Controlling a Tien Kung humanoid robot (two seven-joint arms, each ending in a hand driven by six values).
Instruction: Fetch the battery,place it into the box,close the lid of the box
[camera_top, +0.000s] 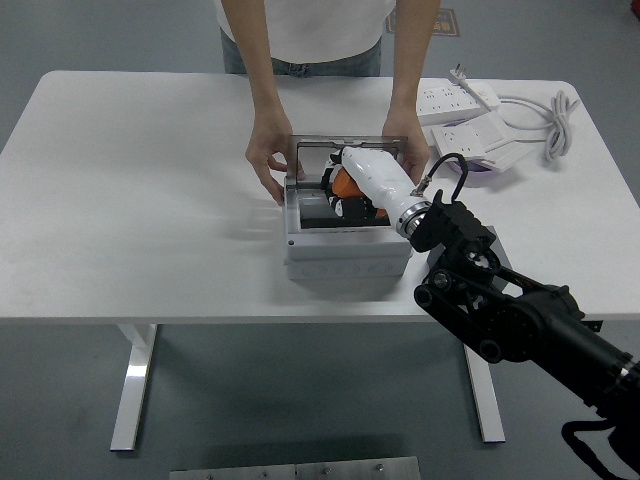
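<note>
Right hand (350, 185) clenched around orange battery (347, 184), lowered into open box (345, 250) steadied by person's hands (268, 160) for placing.

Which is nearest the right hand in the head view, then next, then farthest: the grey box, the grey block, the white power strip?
From the right hand:
1. Grey box, directly beneath it; the hand is over the opening.
2. Grey block, to the right, mostly hidden by the arm.
3. White power strip, far right corner.

One high head view, facing forward and down, most of the table (130, 200) visible
</note>
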